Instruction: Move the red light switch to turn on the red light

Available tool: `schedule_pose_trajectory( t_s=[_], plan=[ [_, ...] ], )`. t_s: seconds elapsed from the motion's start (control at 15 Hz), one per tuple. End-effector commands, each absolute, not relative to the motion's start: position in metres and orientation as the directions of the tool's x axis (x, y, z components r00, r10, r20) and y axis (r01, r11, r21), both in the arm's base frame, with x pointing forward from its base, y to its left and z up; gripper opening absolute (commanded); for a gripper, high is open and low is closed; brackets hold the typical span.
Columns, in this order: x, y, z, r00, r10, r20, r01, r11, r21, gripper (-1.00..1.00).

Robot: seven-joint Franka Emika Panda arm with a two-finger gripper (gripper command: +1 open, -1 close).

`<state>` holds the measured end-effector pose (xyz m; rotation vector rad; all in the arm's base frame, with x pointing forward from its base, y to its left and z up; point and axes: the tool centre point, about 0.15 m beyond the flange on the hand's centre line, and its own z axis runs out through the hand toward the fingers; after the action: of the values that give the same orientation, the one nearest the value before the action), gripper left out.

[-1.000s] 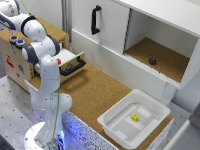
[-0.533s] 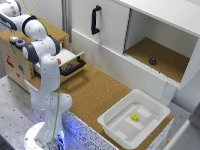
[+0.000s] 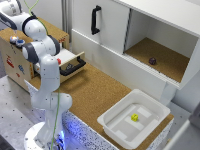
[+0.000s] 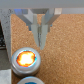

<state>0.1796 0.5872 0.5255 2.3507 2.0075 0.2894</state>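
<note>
Gripper (image 4: 42, 35) fingers are seen pressed together, clenched on nothing, above the cork-topped bench (image 4: 62, 55). Just beside them, the small round reddish-white light cap (image 4: 26, 59) is lit orange, with a round blue cap (image 4: 30, 80) adjacent.

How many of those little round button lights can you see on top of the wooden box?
2 in the wrist view: the red light, glowing orange-white, and a blue cap right beside it at the picture's edge. The gripper hangs near them, jaws nearly together. The arm may hide others.
</note>
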Motion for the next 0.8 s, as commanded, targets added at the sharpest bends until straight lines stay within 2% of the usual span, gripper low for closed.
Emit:
schedule_pose_trajectory(
  t_s=[0.0, 0.27, 0.73],
  plan=[
    [0.194, 0.617, 0.548, 0.212, 0.976, -0.043, 0.97, -0.205, 0.129, 1.0],
    [0.193, 0.611, 0.541, 0.249, 0.968, -0.034, 0.965, -0.244, 0.099, 1.0],
    [0.218, 0.594, 0.521, 0.147, 0.987, 0.06, 0.983, -0.152, 0.1, 1.0]
  ],
)
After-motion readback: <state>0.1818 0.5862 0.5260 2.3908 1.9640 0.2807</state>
